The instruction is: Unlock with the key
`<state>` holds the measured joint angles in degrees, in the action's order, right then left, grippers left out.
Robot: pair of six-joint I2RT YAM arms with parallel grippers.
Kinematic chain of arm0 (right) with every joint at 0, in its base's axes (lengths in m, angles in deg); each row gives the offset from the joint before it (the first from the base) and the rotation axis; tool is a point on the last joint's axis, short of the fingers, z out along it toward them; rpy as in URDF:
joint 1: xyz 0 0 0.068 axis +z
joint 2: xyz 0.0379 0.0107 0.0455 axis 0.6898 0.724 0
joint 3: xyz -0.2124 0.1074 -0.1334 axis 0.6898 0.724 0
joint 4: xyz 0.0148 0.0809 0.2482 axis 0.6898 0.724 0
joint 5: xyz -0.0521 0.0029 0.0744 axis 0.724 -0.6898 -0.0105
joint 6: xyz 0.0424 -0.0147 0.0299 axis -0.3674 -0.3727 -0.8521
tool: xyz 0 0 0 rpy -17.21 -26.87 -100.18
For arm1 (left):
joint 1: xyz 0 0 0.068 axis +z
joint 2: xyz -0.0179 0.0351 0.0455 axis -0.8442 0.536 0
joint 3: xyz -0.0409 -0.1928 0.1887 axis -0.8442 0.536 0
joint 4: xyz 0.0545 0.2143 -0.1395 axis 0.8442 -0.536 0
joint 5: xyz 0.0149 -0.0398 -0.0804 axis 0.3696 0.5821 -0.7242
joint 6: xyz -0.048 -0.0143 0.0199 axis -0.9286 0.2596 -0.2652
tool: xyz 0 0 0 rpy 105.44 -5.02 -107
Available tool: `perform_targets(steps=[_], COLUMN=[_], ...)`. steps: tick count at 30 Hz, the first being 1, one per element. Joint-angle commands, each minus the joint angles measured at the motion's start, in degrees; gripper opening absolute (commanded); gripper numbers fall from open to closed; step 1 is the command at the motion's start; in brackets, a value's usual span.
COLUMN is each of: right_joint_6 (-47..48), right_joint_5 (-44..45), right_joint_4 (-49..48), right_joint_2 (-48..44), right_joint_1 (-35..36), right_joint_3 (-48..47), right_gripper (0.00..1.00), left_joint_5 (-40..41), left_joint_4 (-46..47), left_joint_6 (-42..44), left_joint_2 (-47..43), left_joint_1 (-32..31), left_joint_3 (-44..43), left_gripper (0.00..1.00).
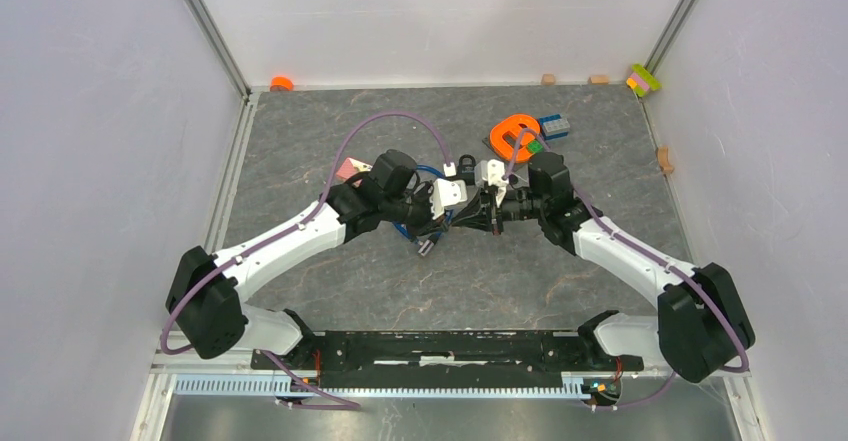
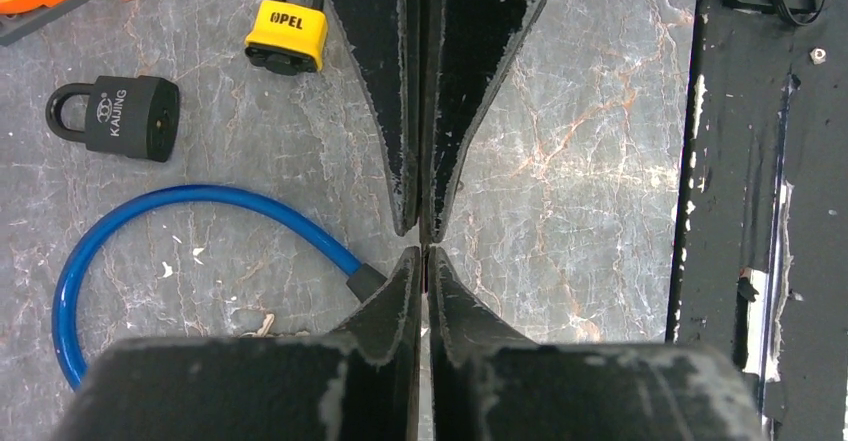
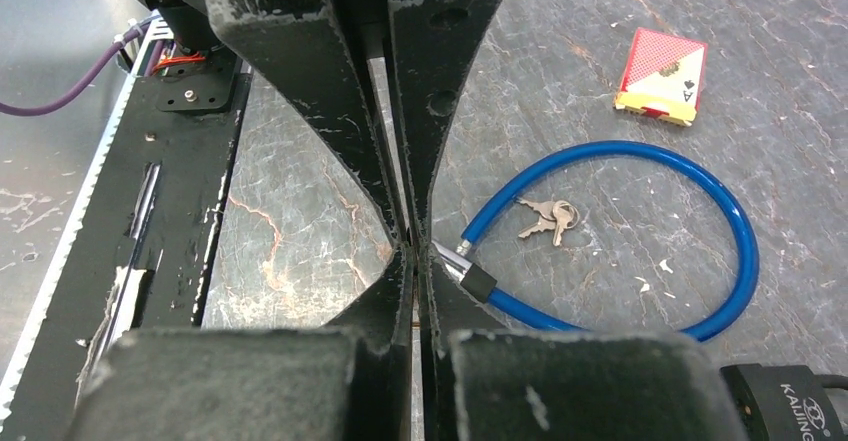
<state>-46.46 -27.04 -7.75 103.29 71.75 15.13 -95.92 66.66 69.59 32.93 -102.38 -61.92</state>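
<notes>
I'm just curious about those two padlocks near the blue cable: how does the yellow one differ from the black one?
The yellow padlock has a yellow body marked OPEL; the black padlock is dark all over. In the left wrist view the yellow padlock's shackle points up, the black padlock's left. Both lie flat, shackles closed.

You had a desk (image 2: 560, 161) that looked like matt grey stone, veined pale and rust. At nine o'clock in the left wrist view the cable lock (image 2: 200, 194) wore a smooth, glossy blue plastic sheath. At eleven, the yellow padlock (image 2: 287, 33) looked plastic-cased, and the black padlock (image 2: 135, 116) was matt. The keys (image 3: 547, 218) were dull metal. Your left end effector (image 2: 424, 266) was matt black, scuffed pale at its edges.
</notes>
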Motion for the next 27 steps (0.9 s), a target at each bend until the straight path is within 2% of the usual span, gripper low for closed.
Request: perform_targets(steps=[1, 5, 8, 11, 13, 22, 24, 27], right_joint_6=[-2.05, -9.74, -16.0, -24.68, -29.61, -37.95, -38.55, -38.97], right_joint_5=[3.62, 4.18, 3.85, 2.6, 2.04, 0.52, 0.4, 0.4], right_joint_4=[-2.6, -11.77, -18.82, -27.97, -33.29, -43.68, -44.55, -45.0], right_joint_2=[-2.79, -5.41, -6.79, -7.36, -7.25, -6.17, -6.06, -6.06], right_joint_1=[-0.03, -1.25, -2.89, -5.0, -5.84, -6.52, -6.52, -6.61], right_joint_3=[1.0, 4.83, 7.08, 9.63, 10.99, 13.24, 13.37, 13.45], right_gripper=[0.0, 0.0, 0.0, 0.0, 0.0, 0.0, 0.0, 0.0], left_joint_5=[-1.36, -8.09, -15.11, -18.41, -19.66, -23.72, -24.07, -25.01], left_joint_4=[4.74, 9.77, 19.41, 29.13, 32.58, 46.11, 47.22, 47.44], left_joint_6=[1.1, -3.47, -8.92, -11.5, -12.84, -18.79, -19.4, -19.59], left_joint_2=[-2.82, -4.25, -5.95, -7.65, -7.75, -3.93, -3.04, -2.21], left_joint_1=[0.53, 4.41, 8.25, 9.48, 9.59, 9.63, 9.55, 9.42], left_joint_3=[-0.24, 1.48, 5.98, 11.01, 12.56, 14.57, 14.24, 13.79], left_gripper=[0.15, 0.34, 0.5, 0.66, 0.72, 0.76, 0.75, 0.65])
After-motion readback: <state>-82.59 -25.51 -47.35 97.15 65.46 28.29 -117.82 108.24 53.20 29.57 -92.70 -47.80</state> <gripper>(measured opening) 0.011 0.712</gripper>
